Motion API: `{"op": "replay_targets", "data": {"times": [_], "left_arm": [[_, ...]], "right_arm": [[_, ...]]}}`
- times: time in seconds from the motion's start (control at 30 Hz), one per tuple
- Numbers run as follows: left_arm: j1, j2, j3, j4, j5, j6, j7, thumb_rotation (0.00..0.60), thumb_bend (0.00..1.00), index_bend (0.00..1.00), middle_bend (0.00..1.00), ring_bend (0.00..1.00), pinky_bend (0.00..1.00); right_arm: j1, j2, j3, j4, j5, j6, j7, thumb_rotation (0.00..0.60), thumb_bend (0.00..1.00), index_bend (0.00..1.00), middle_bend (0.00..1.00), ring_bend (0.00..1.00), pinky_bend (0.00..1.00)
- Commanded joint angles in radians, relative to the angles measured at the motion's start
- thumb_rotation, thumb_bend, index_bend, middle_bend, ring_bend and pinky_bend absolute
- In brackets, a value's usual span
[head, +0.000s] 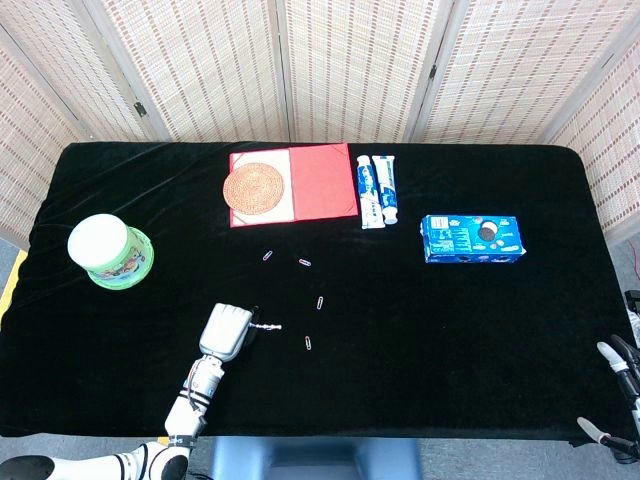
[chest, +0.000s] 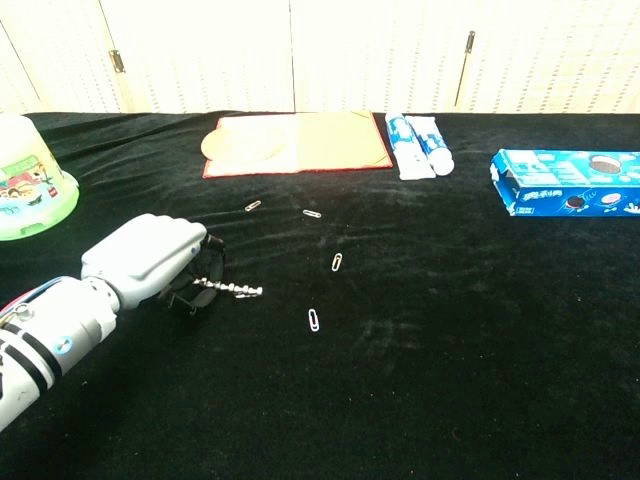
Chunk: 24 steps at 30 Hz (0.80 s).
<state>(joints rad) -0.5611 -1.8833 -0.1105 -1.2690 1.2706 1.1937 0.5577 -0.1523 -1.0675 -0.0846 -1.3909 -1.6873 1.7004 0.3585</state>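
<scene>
My left hand (head: 225, 332) lies knuckles-up on the black cloth near the front left, also seen in the chest view (chest: 150, 260). Its fingers are curled around one end of a short silvery beaded stick with a paperclip stuck to its tip, which sticks out to the right (chest: 232, 288) just over the cloth. Several loose paperclips lie right of it and further back; the nearest (head: 309, 343) (chest: 315, 320) is a little right of the stick's tip. My right hand (head: 617, 392) shows only at the lower right edge, off the table, fingers apart, holding nothing.
A green tub (head: 110, 250) (chest: 25, 180) stands at the left. At the back are a red mat (head: 320, 185) with a woven coaster (head: 257, 188), two toothpaste tubes (head: 377, 190) and, further right, a blue biscuit box (head: 471, 238) (chest: 565, 182).
</scene>
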Motion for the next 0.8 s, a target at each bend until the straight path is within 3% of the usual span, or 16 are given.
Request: {"op": "replay_targets", "data": {"times": [0.03,0.27,0.47,0.8], "left_arm": [[0.007,0.019,0.006,-0.057,0.022,0.021,0.007,0.6,0.55,0.94,1.0,1.0,1.0],[0.019,0.023,0.032,-0.18,0.048,0.036,0.041,0.6,0.55,0.94,1.0,1.0,1.0],[0.007,-0.019,0.035,-0.16,0.03,-0.003,0.064,0.6,0.55,0.94,1.0,1.0,1.0],[-0.031,-0.064,-0.011,-0.085,-0.003,-0.056,0.064,0.6,0.55,0.94,1.0,1.0,1.0]], "right_arm": [[0.001,0.001,-0.001,0.0,-0.001,-0.002,0.003,0.6,0.1,0.0,0.0,0.0,0.0],[-0.007,0.0,-0.013,0.007,-0.034,0.027,-0.002,0.6,0.1,0.0,0.0,0.0,0.0],[-0.012,-0.002,-0.011,0.014,-0.024,0.031,0.01,0.6,0.1,0.0,0.0,0.0,0.0],[-0.023,-0.001,-0.002,0.026,0.009,0.031,0.042,0.6,0.1,0.0,0.0,0.0,0.0]]}}
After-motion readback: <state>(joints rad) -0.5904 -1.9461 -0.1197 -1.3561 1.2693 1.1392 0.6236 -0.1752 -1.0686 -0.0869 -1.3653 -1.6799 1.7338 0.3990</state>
